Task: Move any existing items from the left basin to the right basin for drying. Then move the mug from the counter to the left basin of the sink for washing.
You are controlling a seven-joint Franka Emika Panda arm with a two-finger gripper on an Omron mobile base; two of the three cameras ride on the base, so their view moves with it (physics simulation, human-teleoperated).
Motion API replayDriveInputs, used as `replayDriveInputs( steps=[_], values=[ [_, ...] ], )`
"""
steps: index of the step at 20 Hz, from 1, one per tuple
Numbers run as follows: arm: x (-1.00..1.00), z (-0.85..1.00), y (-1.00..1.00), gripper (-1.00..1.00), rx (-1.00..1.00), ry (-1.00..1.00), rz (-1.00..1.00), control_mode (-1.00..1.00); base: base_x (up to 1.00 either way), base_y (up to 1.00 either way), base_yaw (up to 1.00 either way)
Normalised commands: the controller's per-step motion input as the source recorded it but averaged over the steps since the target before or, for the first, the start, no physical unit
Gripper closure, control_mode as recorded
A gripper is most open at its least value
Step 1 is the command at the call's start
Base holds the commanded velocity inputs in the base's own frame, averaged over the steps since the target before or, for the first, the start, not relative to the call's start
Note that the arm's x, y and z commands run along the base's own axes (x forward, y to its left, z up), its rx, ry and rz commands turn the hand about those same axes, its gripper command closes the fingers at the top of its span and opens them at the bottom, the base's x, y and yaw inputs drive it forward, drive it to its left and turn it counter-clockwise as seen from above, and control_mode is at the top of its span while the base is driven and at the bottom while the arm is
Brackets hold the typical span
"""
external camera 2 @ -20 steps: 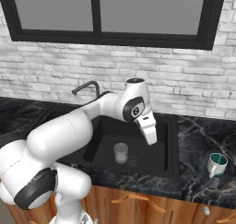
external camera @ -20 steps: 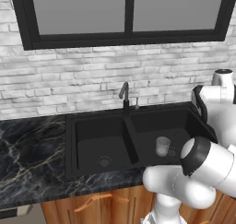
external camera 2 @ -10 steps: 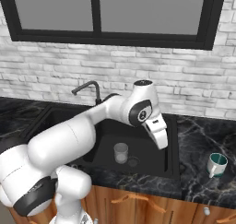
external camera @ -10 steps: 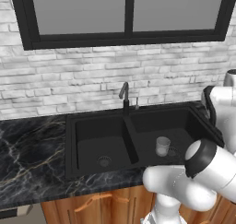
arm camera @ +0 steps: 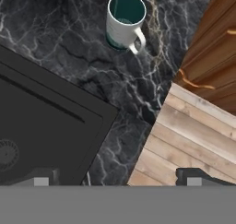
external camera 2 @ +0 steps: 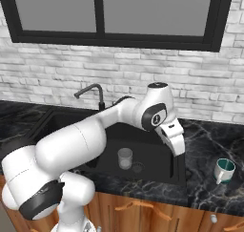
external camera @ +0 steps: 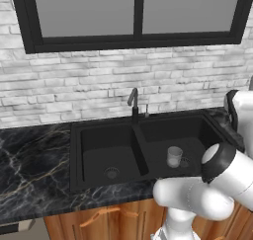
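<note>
Tool [arm camera: 115, 178] hangs open and empty above the matte black double sink's [external camera 2: 162, 176] right rim. Small pale translucent handleless cup [external camera 2: 125, 158] stands upright in its right basin [external camera: 195, 135]. White teal-lined mug [external camera 2: 223, 170] sits right of the sink on the glossy black marble surface [arm camera: 69, 61]. No legible writing.

We see the white arm stretched across the sink [external camera 2: 164, 176], its hand [external camera 2: 174, 139] above the right basin's [external camera 2: 152, 152] right rim. A pale tumbler [external camera 2: 125, 158] stands upright in that basin. The mug [external camera 2: 223, 170], teal inside, sits well apart on the marble counter [external camera 2: 209, 140] to the right. The faucet [external camera 2: 90, 93] curves behind.
</note>
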Motion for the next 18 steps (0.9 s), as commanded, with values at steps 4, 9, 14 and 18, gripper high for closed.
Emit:
replayDriveInputs(
  steps=[4, 9, 14, 18],
  values=[
    [0.00, 0.00, -0.44, -1.00, 0.00, 0.02, 0.05, -1.00, 0.00, 0.00, 0.00],
    [0.00, 0.00, -0.52, -1.00, 0.00, 0.00, 0.08, -1.00, 0.00, 0.00, 0.00],
    [0.02, 0.00, -0.48, -1.00, 0.03, -0.01, 0.10, -1.00, 0.00, 0.00, 0.00],
    [0.14, -0.07, -0.32, -1.00, 0.12, 0.00, 0.08, -1.00, 0.00, 0.00, 0.00]
  ],
)
